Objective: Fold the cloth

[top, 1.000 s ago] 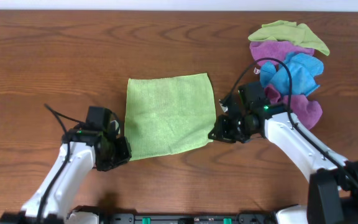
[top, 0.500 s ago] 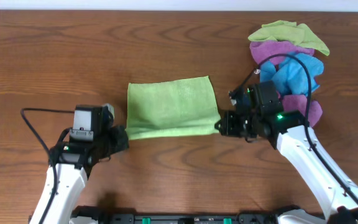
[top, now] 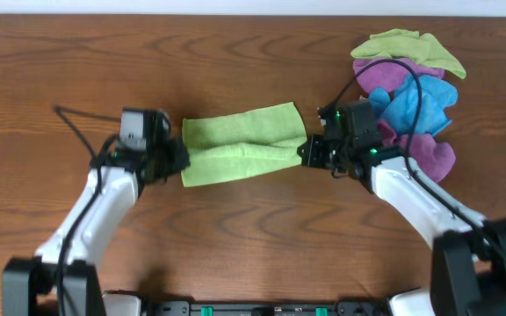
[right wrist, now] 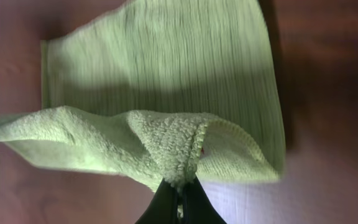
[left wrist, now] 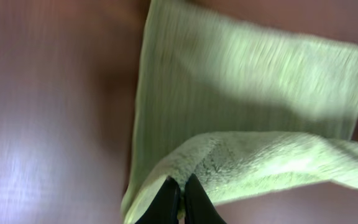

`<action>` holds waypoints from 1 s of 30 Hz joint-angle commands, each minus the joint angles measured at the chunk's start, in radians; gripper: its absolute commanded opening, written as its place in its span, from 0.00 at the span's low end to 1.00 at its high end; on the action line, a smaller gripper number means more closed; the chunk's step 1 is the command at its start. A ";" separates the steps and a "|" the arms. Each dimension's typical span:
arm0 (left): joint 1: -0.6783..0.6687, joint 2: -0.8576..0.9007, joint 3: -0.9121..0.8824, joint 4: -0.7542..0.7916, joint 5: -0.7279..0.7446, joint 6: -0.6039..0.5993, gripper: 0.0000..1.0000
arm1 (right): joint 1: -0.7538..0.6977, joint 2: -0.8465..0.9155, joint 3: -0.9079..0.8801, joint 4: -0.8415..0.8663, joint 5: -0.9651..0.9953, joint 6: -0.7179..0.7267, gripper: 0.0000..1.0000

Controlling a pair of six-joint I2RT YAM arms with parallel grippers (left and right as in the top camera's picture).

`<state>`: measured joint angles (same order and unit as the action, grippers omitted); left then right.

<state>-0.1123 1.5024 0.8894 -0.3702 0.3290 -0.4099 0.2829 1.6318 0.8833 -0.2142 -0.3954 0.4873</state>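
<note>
Across the middle of the brown wooden table (top: 235, 53), the lime-green square terry cloth (top: 244, 132) lies half doubled, its six o'clock edge raised and held over toward twelve o'clock above the flat far half. At two o'clock a heap of loose green, purple and blue rags (top: 407, 88) sits clear of the fold. At nine o'clock the black two-finger left gripper (top: 176, 160) is pinched on one near corner; at three o'clock the matching right gripper (top: 307, 151) is clamped on the other, which, I judge, holds the hem taut so both corners land squarely
</note>
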 commanded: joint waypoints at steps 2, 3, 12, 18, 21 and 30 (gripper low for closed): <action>0.003 0.095 0.120 0.002 -0.023 0.033 0.06 | -0.013 0.025 0.007 0.088 0.043 0.046 0.01; 0.003 0.121 0.143 0.002 -0.022 0.037 0.06 | -0.019 0.032 0.007 0.116 0.049 0.051 0.02; 0.006 0.238 0.242 0.013 -0.030 0.048 0.06 | -0.053 0.103 0.035 0.278 0.048 0.051 0.02; 0.042 0.245 0.254 0.006 -0.048 0.048 0.06 | -0.053 0.198 0.138 0.277 -0.001 0.051 0.02; 0.048 0.245 0.254 -0.014 -0.048 0.055 0.06 | -0.053 0.214 0.155 0.273 -0.015 0.051 0.01; 0.045 0.245 0.254 -0.087 -0.043 0.084 0.06 | -0.053 0.214 0.155 0.124 -0.024 0.051 0.01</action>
<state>-0.0681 1.7393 1.1210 -0.4408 0.3065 -0.3576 0.2382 1.8381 1.0275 -0.0677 -0.4118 0.5339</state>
